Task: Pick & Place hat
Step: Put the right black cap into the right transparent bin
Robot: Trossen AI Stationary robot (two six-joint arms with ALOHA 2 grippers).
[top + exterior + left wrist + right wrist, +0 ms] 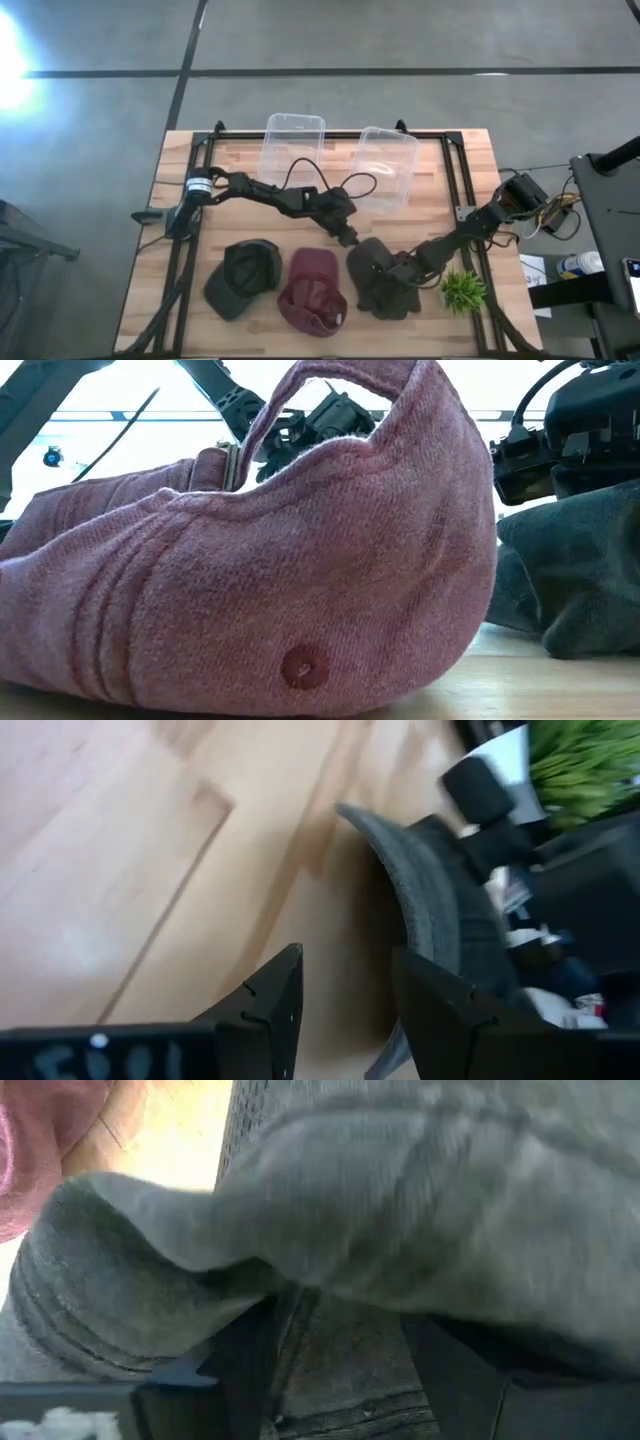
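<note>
Three hats lie in a row on the wooden table: a dark green one (240, 278), a maroon one (313, 290) (250, 560) and a dark grey one (385, 280) (580, 580). My left gripper (350, 238) (345, 1010) is open and low beside the grey hat's far-left edge. The hat's curved brim (420, 900) runs just past one finger, and I cannot tell whether they touch. My right gripper (403, 268) (340, 1380) reaches in from the right and is part open at the grey hat (400, 1200), whose cloth fills its wrist view. My right gripper has grey hat cloth (345, 1360) between its two fingers, at the hat's right side, coming slanting from the table's right. A bunched fold of the hat (150, 1280) rides above the fingers. The hat's left part still rests on the table (370, 265).
Two clear plastic bins (292, 145) (386, 165) stand at the table's far edge. A small green plant (462, 290) sits near the right edge, close to my right arm. The maroon hat lies right next to the grey one.
</note>
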